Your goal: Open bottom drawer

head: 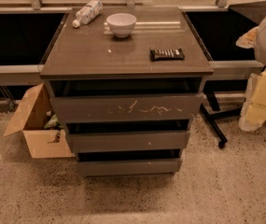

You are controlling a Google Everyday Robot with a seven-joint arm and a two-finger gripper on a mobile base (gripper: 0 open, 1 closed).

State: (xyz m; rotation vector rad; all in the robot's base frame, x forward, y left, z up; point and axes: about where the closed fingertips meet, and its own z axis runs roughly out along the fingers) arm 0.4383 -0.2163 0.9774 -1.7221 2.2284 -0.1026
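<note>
At right, gripper (pixel 259 101) jaws; box (pixel 32 125) left.

The bottom drawer (pixel 129 167) is the lowest of three set into the front of the table (pixel 100 55), at the table's foot. Its front is a plain, flat, handleless strip of dark grey-brown, upright and level, and looks the smallest of the three. A dark shadow band runs along its top edge. It appears pushed in. The gripper (pixel 256 108) hangs beyond the table's right side, well apart.
</note>
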